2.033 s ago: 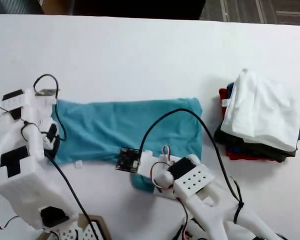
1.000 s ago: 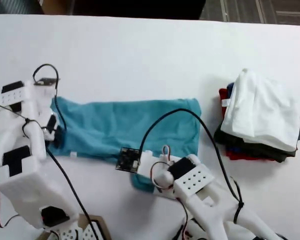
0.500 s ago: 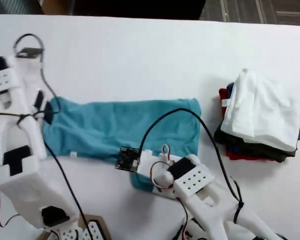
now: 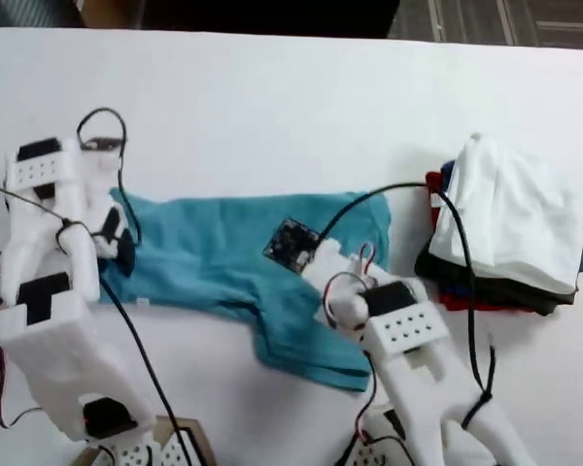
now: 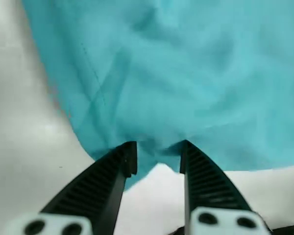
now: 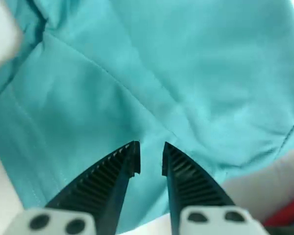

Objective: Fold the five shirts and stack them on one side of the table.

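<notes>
White table (image 4: 272, 116) with grey floor (image 4: 496, 19) beyond

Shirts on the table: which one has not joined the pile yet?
The teal shirt, lying loosely spread in the middle of the table. The other shirts sit in a pile at one side, with a white shirt on top.

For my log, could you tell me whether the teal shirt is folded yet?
Partly folded: the teal shirt lies in a long band, one flap splayed out.
</notes>
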